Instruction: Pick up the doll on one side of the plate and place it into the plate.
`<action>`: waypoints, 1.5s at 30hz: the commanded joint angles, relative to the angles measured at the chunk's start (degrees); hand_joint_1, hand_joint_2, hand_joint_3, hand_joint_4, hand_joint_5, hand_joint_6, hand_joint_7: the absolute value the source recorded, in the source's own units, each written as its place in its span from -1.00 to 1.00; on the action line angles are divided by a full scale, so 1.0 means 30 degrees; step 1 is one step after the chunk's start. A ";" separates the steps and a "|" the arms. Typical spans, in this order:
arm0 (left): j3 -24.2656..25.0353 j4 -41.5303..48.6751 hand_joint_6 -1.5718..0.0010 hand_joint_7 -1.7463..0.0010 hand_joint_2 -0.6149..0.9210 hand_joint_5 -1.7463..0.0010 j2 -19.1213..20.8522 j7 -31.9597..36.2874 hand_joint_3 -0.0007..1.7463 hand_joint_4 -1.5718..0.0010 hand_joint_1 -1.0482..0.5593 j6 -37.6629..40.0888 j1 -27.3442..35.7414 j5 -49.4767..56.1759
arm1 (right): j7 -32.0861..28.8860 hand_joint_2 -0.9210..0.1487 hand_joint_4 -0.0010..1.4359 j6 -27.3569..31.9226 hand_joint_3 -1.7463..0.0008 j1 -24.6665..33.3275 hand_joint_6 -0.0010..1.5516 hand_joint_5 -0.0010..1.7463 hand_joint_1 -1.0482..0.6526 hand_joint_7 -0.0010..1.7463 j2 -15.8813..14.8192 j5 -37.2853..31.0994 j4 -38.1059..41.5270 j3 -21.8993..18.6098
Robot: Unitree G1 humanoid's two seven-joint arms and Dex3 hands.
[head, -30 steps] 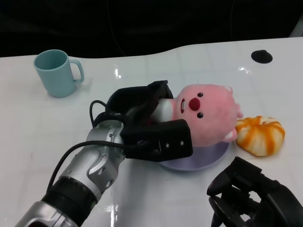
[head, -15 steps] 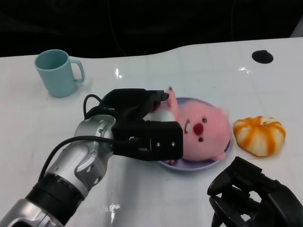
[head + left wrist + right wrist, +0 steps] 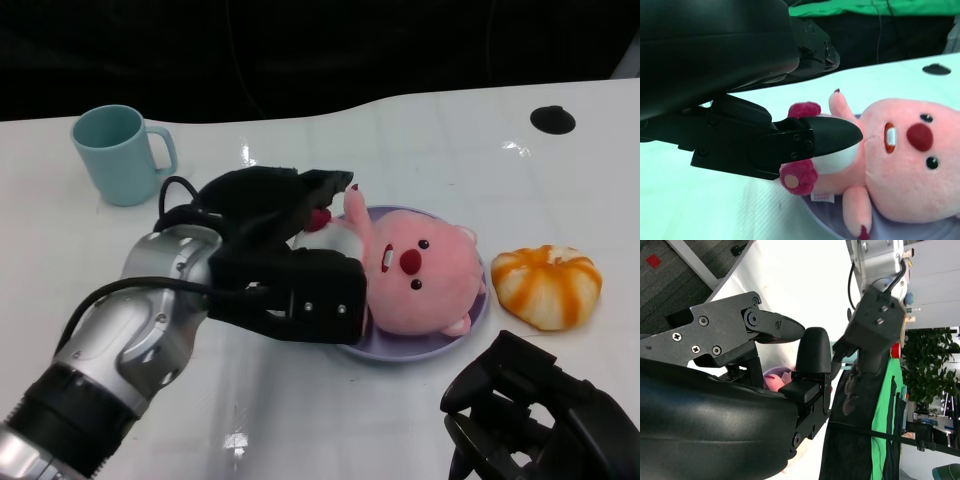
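Note:
The pink plush doll (image 3: pixel 420 285) lies on its back in the lavender plate (image 3: pixel 440 345), face up, legs toward my left hand. My left hand (image 3: pixel 275 250) is at the plate's left rim with its fingers apart around the doll's red feet. In the left wrist view one finger (image 3: pixel 830 137) crosses in front of the doll's (image 3: pixel 910 165) white belly, while the upper fingers stand clear above it. The plate's rim (image 3: pixel 830 220) shows under the doll. My right hand (image 3: pixel 545 420) hovers low at the table's near right, holding nothing.
A teal mug (image 3: pixel 118 153) stands at the far left. An orange-and-white striped soft toy (image 3: pixel 548 285) lies just right of the plate. A small black disc (image 3: pixel 552 119) sits near the table's far right edge.
The doll came down from a raised, tilted pose and now lies flat in the plate. My left hand has drawn back to the left and its fingers have spread. The right hand has stayed put.

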 commanded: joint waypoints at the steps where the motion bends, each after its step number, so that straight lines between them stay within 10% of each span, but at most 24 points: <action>1: 0.0933 -0.1150 0.89 0.99 1.00 0.98 0.0714 -0.0319 -0.39 0.89 -0.90 -0.0469 0.0997 -0.0907 | -0.0103 -0.93 -0.14 -0.0157 0.36 0.0011 -0.33 0.95 -0.19 0.80 -0.0120 -0.0140 0.0037 -0.0011; 14: 0.4943 -0.5063 0.55 0.87 1.00 0.70 0.0985 0.0262 -0.62 0.46 -0.44 -0.1828 0.5166 -0.5204 | -0.0026 -0.93 -0.15 -0.0594 0.35 0.0071 -0.34 0.98 -0.19 0.80 -0.0062 -0.0092 0.0508 -0.0072; 22: 0.7265 -0.7630 0.21 0.90 1.00 -0.16 0.0254 0.0098 -0.78 0.53 -0.12 -0.1627 0.8075 -0.8856 | 0.0046 -0.96 -0.17 -0.0799 0.35 0.0061 -0.37 0.97 -0.18 0.82 -0.0060 -0.0016 0.0647 -0.0099; 37: 0.9274 -1.1867 -0.07 0.74 1.00 -0.31 -0.0216 -0.0374 -0.78 0.23 0.03 -0.0666 1.3232 -1.3341 | 0.0078 -0.97 -0.17 -0.0528 0.37 -0.0145 -0.37 0.98 -0.17 0.82 -0.0119 0.0245 0.0535 -0.0353; 41: 1.0089 -1.3785 0.09 -0.19 0.56 -0.62 -0.0836 -0.0448 0.11 0.15 0.19 0.2612 1.4688 -1.6654 | 0.0141 -0.98 -0.18 -0.0489 0.38 -0.0355 -0.38 0.98 -0.19 0.82 -0.0149 0.0271 0.0718 -0.0426; 45: 1.0606 -1.5042 0.12 -0.45 0.41 -0.82 -0.0751 -0.0401 0.47 0.15 0.23 0.4640 1.5751 -1.8389 | 0.0083 -0.99 -0.16 -0.0491 0.39 -0.0416 -0.37 0.98 -0.19 0.82 -0.0154 0.0096 0.0782 -0.0404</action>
